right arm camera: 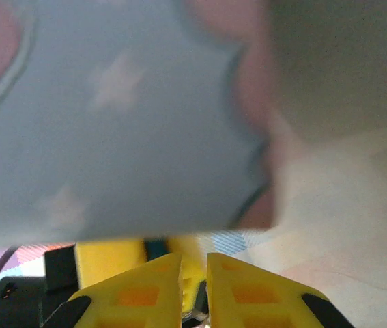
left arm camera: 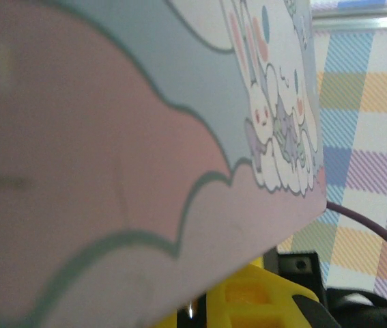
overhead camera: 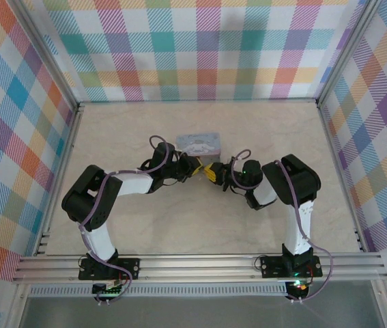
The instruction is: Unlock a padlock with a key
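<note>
padlock look indiscernible beside pale blue tin (overhead camera: 200, 143); left claw (overhead camera: 194, 167) pressed together, right claw (right arm camera: 193, 260) barely spread.

Bright, even light from above; the wrist views are soft.
The pale blue cartoon-printed tin (left arm camera: 179, 102), too near both wrist lenses, is blurred; the cream marbled tabletop (overhead camera: 200, 225) carries faint, soft shadows.

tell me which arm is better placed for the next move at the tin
Right, probably: the right gripper sits at the edge of the pale blue tin, jaws nearly together and aimed at it. The left gripper is crowded against the tin's printed face, better for steadying.
</note>
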